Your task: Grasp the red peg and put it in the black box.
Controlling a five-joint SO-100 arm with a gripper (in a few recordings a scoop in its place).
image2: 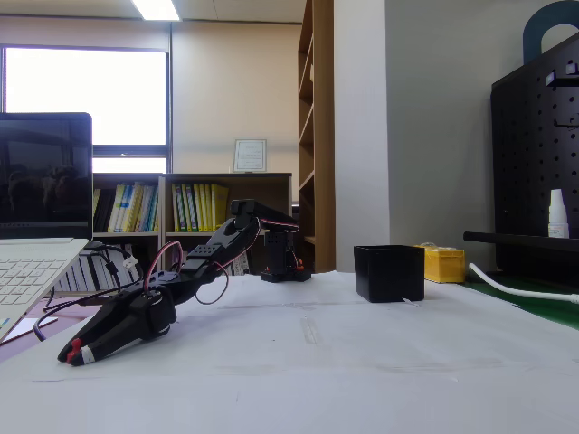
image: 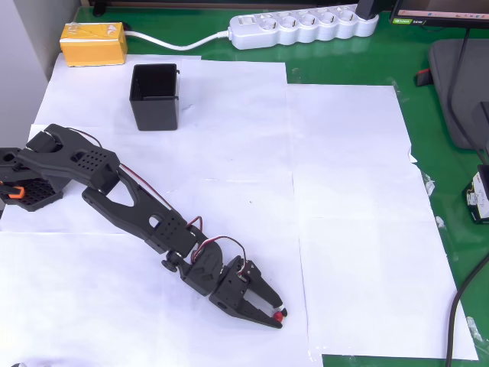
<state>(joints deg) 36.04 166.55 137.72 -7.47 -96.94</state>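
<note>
Where the gripper (image: 280,316) rests low on the worktop (image: 359,229), fingers holding nothing; black box (image: 155,97) well apart, far left.

Overhead view evenly bright and sharp; fixed view backlit by window (image2: 86,99) glare.
</note>
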